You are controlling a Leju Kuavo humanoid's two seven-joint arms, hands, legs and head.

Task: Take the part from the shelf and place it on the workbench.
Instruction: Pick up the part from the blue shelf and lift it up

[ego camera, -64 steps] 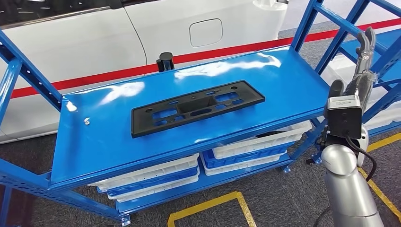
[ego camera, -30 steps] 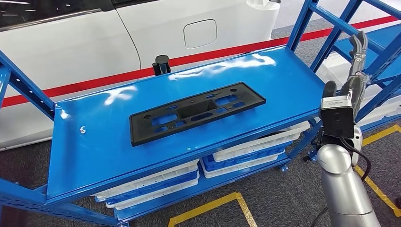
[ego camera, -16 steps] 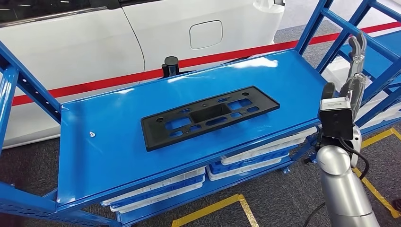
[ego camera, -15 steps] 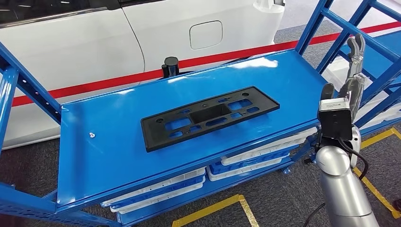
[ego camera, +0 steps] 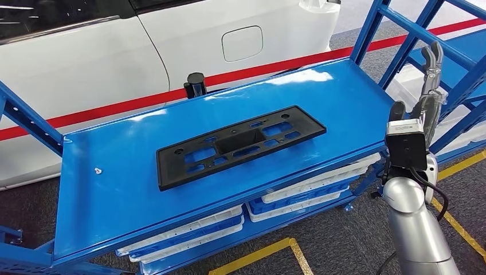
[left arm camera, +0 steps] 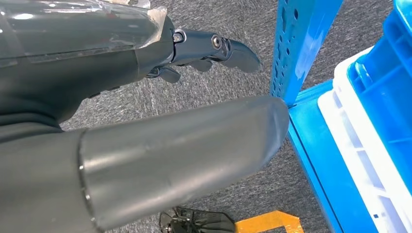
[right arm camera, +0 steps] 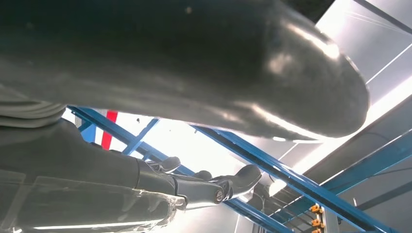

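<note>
The part, a long black plastic plate with several cut-outs, lies flat in the middle of the blue shelf top. My right hand is raised beyond the shelf's right end, fingers stretched upward and apart, holding nothing. The right wrist view shows the same hand with straight fingers against blue frame beams. My left hand hangs low over grey carpet beside a blue shelf post, fingers extended and empty.
A white car stands behind the shelf, past a red barrier belt. A black cylinder stands at the shelf's back edge. White and blue bins fill the lower level. Blue uprights rise at the right; yellow floor tape lies in front.
The whole picture has shifted slightly left, so the camera has moved. The plate stays in place on the shelf. My right hand remains raised and empty.
</note>
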